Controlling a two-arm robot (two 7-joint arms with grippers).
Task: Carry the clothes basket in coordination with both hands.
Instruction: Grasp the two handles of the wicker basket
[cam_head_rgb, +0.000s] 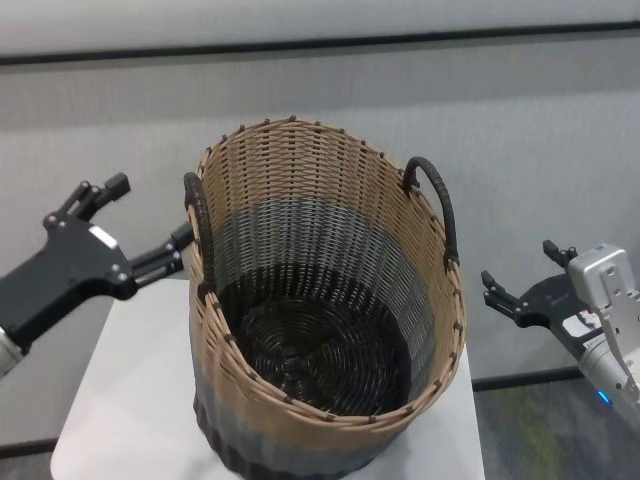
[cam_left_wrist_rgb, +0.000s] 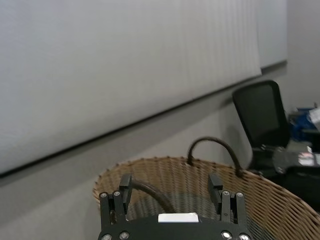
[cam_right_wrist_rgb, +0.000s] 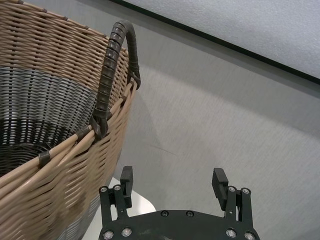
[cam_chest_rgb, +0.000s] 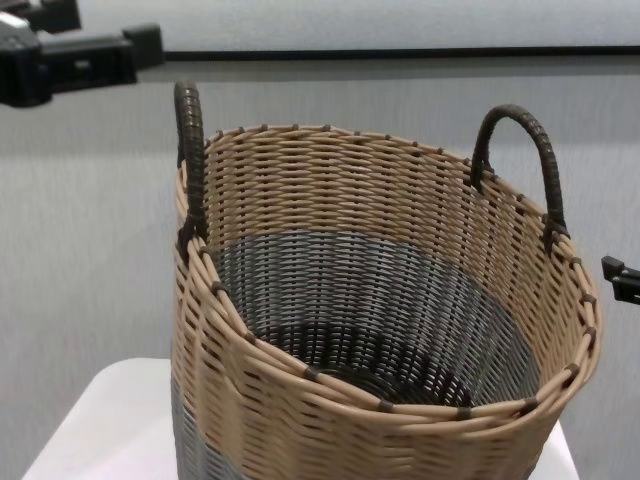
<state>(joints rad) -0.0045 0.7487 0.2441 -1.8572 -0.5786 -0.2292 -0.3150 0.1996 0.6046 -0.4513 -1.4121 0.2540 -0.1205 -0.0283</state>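
beside the basket's (cam_head_rgb: 330, 330) left handle (cam_head_rgb: 198, 225) we hold our left gripper (cam_head_rgb: 140, 235) with fingers spread wide, gripping nothing; off its right side our right gripper (cam_head_rgb: 503, 297) gapes too. the basket stands on a white table (cam_head_rgb: 130, 400).

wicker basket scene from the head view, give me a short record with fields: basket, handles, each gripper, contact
basket: large round woven wicker basket, tan top band, grey middle, dark brown base, upright on a white table, nothing inside
handles: dark brown loop handles, left handle, right handle, both upright
left gripper: black flat-fingered left gripper, open, level with the left handle, just outside it
right gripper: black right gripper, open, off the basket's right side, below the right handle
contact: neither gripper holds a handle
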